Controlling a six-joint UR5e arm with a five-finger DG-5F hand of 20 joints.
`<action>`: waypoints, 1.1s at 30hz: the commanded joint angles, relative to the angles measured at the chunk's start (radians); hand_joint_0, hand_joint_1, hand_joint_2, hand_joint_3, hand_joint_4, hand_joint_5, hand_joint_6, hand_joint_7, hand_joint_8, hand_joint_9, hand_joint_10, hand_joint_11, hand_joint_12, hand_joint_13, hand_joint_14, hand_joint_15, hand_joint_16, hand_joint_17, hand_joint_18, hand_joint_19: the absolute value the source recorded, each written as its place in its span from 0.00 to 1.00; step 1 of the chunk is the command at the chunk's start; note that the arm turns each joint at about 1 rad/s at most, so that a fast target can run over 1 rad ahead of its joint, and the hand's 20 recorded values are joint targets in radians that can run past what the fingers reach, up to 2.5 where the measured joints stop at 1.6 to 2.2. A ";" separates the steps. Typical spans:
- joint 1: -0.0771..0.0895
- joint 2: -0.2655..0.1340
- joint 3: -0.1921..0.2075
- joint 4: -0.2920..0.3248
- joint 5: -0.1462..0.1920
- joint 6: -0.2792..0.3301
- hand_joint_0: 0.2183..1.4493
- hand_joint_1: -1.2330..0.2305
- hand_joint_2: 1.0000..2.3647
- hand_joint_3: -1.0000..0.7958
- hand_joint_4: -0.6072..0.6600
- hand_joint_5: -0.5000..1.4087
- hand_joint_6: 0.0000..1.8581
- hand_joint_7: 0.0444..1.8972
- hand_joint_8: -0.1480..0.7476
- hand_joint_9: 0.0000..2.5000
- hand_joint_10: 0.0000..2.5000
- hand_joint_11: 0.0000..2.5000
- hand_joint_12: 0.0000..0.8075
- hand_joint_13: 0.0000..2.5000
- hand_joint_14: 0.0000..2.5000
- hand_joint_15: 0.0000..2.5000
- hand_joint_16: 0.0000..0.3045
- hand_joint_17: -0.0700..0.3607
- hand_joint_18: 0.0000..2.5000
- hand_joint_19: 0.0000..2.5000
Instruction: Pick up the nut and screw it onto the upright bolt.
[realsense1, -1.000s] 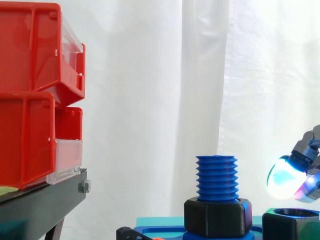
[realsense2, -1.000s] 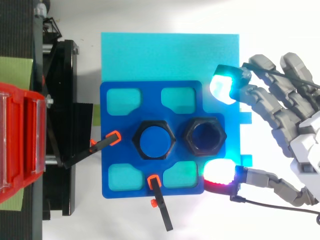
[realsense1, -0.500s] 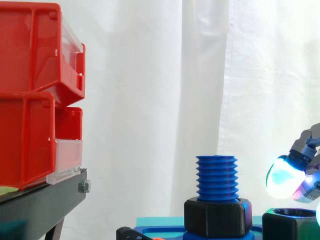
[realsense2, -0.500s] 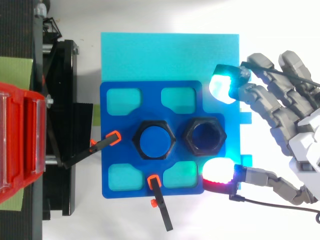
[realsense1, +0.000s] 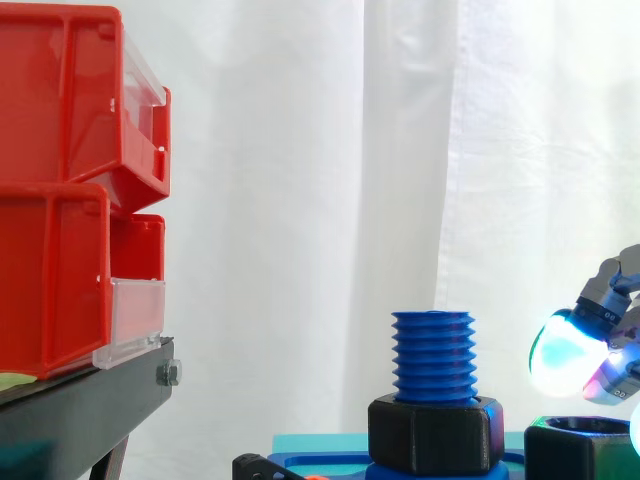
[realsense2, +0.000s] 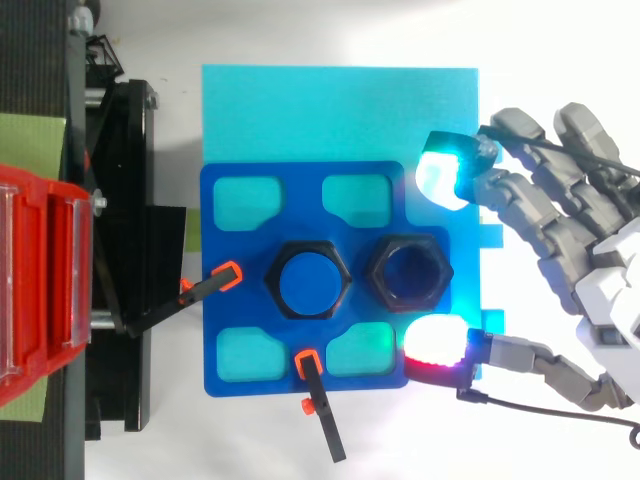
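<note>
Entering from the right edge in the top view: the hand (realsense2: 600, 300), with fingers spread wide and only a little bent, clamped on nothing. At the upper right corner of the blue fixture plate (realsense2: 225, 290), one cyan-glowing fingertip (realsense2: 440, 180). At the lower right corner, one red-glowing fingertip (realsense2: 433, 348). Between these two pads, but apart from both: the nut (realsense2: 407, 273), black and hexagonal, lying flat on the right part of the plate with its hole upward. In the side view, the same nut low at the right edge, with the glowing pads a little above it and not touching it.

Standing upright near the middle of the plate: the bolt (realsense1: 433, 357), blue and threaded, with a black hexagonal collar (realsense1: 435, 433) around its foot. Above the collar, only bare thread. Just to the right of the collar, the nut, with a narrow gap between them in the top view.

Under the plate: a lighter cyan sheet (realsense2: 330, 110), reaching out past the plate's far edge. At the left edge of the plate, a black clamp with an orange tip (realsense2: 215, 283). At the lower edge, a second clamp (realsense2: 318, 400) of the same kind.

Well to the left of the bolt: red bins (realsense1: 70, 190), stacked on a black stand (realsense1: 80, 410). Behind everything, a white curtain (realsense1: 300, 200).
</note>
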 joint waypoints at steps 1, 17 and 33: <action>0.000 0.001 0.000 0.000 -0.002 -0.003 0.22 0.37 0.00 0.28 0.75 0.19 0.30 0.64 0.52 0.17 0.00 0.00 0.49 0.12 0.00 0.00 0.15 0.41 0.01 0.00; -0.002 0.001 0.002 -0.002 -0.023 -0.016 0.24 0.35 0.00 0.28 0.73 0.19 0.35 0.58 0.52 0.24 0.00 0.00 0.45 0.19 0.00 0.00 0.14 0.38 0.08 0.00; -0.002 0.001 0.000 -0.026 -0.026 -0.010 0.24 0.35 0.00 0.28 0.72 0.18 0.34 0.60 0.52 0.27 0.00 0.03 0.45 0.22 0.00 0.00 0.14 0.39 0.11 0.00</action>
